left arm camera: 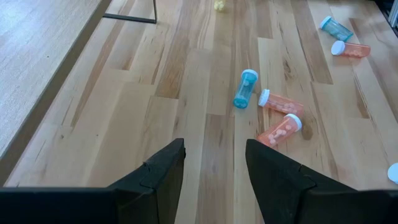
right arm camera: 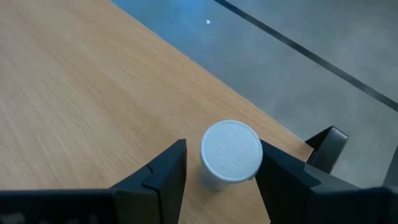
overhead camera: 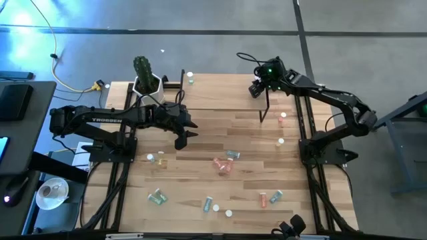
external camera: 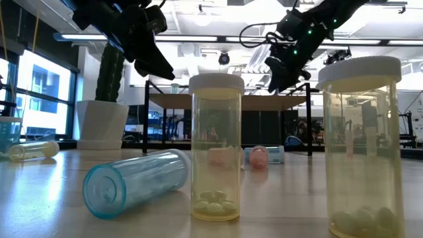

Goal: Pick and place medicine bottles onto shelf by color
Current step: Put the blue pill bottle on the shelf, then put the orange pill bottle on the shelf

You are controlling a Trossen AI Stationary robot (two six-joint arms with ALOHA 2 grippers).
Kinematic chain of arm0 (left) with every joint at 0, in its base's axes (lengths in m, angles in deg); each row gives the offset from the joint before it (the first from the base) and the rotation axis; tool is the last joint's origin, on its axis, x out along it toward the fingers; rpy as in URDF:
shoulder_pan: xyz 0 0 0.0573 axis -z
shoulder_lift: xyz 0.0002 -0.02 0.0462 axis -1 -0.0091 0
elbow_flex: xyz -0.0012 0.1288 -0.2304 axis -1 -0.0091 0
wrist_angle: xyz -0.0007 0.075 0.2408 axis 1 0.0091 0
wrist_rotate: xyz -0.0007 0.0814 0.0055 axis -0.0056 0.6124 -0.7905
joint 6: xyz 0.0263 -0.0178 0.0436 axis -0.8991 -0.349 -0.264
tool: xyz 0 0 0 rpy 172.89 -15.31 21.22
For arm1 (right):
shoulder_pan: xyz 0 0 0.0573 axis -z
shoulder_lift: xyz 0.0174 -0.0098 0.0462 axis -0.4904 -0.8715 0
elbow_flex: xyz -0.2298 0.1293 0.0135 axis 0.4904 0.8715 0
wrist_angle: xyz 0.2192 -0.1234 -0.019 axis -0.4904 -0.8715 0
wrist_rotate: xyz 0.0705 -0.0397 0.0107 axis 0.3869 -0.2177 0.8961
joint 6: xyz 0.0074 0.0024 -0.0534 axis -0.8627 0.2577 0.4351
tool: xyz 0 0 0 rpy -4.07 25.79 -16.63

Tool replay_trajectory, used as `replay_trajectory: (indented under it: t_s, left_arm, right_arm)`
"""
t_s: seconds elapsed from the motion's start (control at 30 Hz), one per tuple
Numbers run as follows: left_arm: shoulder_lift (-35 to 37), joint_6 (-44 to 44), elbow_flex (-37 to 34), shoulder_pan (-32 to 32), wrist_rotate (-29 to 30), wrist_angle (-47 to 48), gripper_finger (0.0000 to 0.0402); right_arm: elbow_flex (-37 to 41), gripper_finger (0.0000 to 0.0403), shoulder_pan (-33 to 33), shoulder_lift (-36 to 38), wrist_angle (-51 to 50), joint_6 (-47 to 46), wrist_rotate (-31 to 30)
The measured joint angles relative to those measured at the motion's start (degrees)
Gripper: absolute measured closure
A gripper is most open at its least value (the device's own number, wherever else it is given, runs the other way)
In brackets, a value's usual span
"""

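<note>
Overhead, the right gripper [overhead camera: 257,88] is hanging over the far right corner of the shelf [overhead camera: 220,93], while the left gripper [overhead camera: 185,131] is waiting above the table [overhead camera: 200,160] just in front of the shelf's left half; most medicine bottles [overhead camera: 225,165] are lying scattered across the table's middle and near edge. At table height, two yellow bottles [external camera: 216,155] are standing upright near the front edge beside a pale blue bottle [external camera: 135,182] lying on its side, and both arms are showing high above, with the shelf behind. Past the left wrist, its fingers [left arm camera: 163,169] are standing parted and empty above bare table, with a blue bottle [left arm camera: 245,88] and two pink-red bottles [left arm camera: 281,116] lying beyond. Past the right wrist, the fingers [right arm camera: 166,167] are standing spread on either side of a white-capped bottle [right arm camera: 231,151] that is sitting upright close to the shelf's corner; whether they are touching it I cannot tell, and its colour is hidden. Seemingly a placement is being finished here, so the step is asking for a straight vertical retreat with fingers wide, since a sideways brush could tip the bottle off that edge.
</note>
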Motion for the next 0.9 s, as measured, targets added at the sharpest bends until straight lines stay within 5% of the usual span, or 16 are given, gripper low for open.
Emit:
replay_trajectory:
  t_s: [0.43,0.9]
  left_arm:
    - [0.0,0.0,0.0,0.0,0.0,0.0,0.0236]
    - [-0.6,-5.1,0.0,1.4,0.9,-5.1,0.0173]
  right_arm:
    - [0.0,0.0231,0.0,6.7,1.0,0.9,0.0]
    - [-0.1,0.0231,0.0,18.4,1.0,1.3,4.6]
